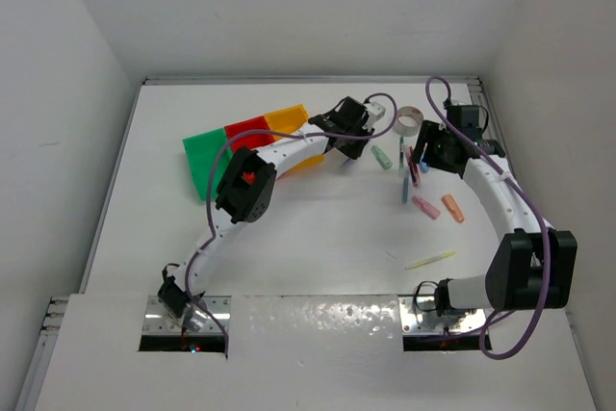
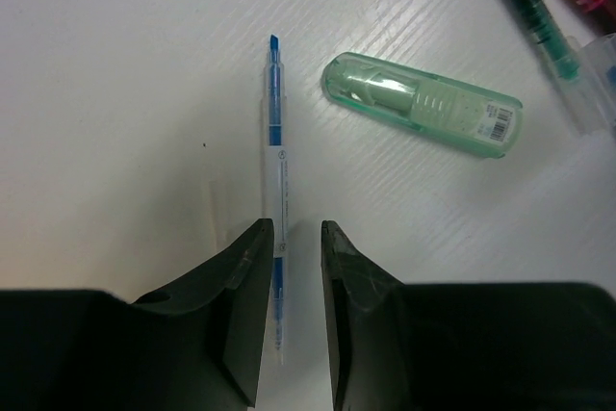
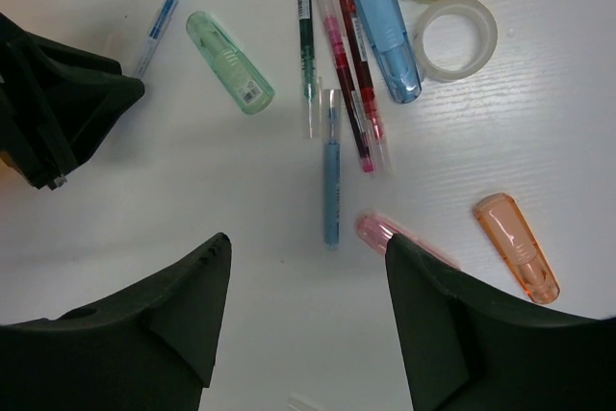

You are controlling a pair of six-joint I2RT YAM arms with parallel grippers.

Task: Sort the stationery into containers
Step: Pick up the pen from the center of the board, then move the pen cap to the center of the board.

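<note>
Straddling a thin blue-and-clear plastic pen (image 2: 277, 141), your left gripper (image 2: 295, 226) stands narrowly apart, unclamped.
Light, stiff, probably slippery: pinch its barrel squarely.

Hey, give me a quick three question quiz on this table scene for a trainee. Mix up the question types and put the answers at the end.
1. True or false: in the left wrist view, the blue pen lies between the fingers of the left tool.
2. Which of the three joined containers sits in the middle of the row? A green, B red, C yellow.
3. Fill in: in the right wrist view, beyond the wide-open right tool, there are ___ tape rolls.
Key: 1 true; 2 B; 3 two.
</note>
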